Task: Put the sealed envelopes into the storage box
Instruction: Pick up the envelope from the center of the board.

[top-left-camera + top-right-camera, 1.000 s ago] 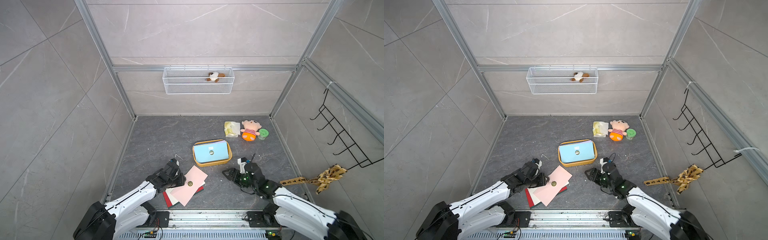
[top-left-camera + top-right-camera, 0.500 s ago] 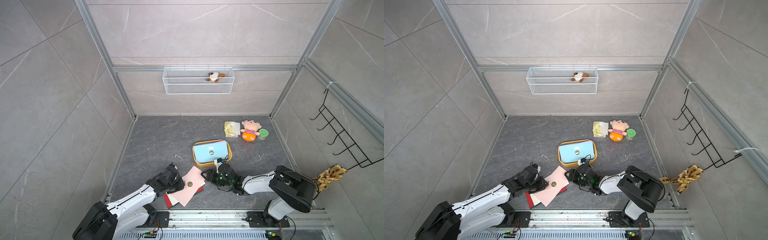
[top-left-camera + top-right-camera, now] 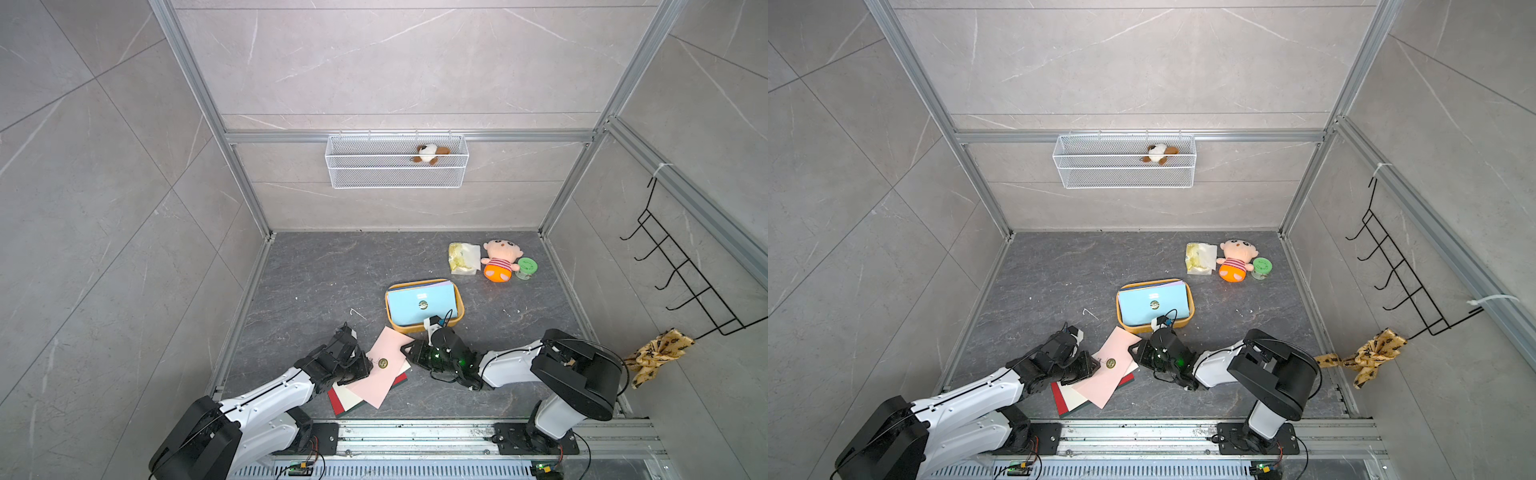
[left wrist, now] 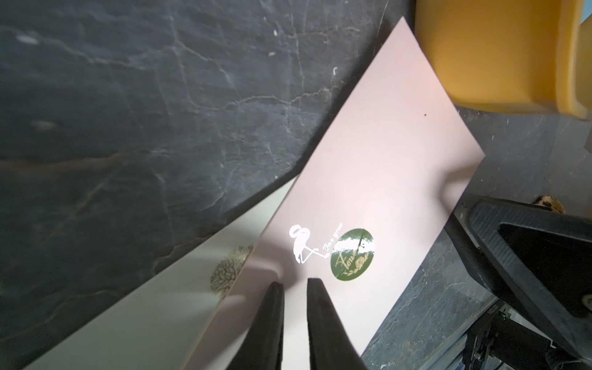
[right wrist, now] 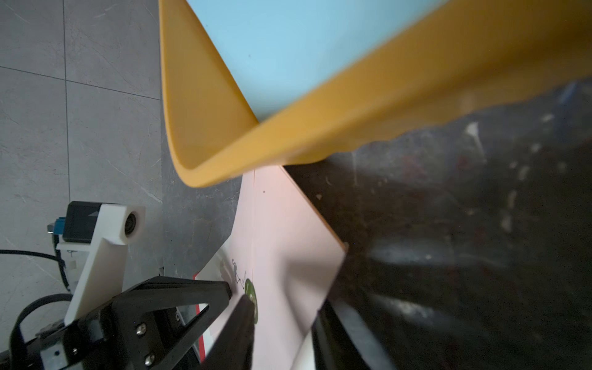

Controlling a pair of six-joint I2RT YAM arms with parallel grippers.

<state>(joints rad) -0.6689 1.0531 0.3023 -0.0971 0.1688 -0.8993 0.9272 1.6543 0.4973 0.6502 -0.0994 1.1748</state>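
Observation:
The yellow-orange storage box [image 3: 415, 329] [image 5: 205, 105] holds a stack with a light blue envelope [image 3: 419, 305] on top. Just in front of it a pink envelope [image 3: 384, 376] [image 3: 1106, 380] [image 4: 378, 179] lies askew over a cream envelope [image 3: 348, 401] and a red one [image 3: 334, 405]. My left gripper [image 3: 368, 365] [image 4: 296, 283] presses on the pink envelope beside its green seal [image 4: 352, 254], its jaws a narrow gap apart. My right gripper [image 3: 409, 353] [image 5: 283, 315] stands open astride the pink envelope's raised right edge, one finger above it, one below.
A crinkly packet [image 3: 463, 257], a plush doll [image 3: 500, 259] and a green-lidded jar [image 3: 527, 268] sit at the back right. A wire basket [image 3: 397, 178] with a small plush toy hangs on the back wall. A hook rack [image 3: 681, 274] and a yellow cloth [image 3: 656, 353] are on the right wall.
My right arm has swung left from the front right to the pink envelope, and its jaws have narrowed. The left gripper's jaws have narrowed slightly while staying on the envelope.

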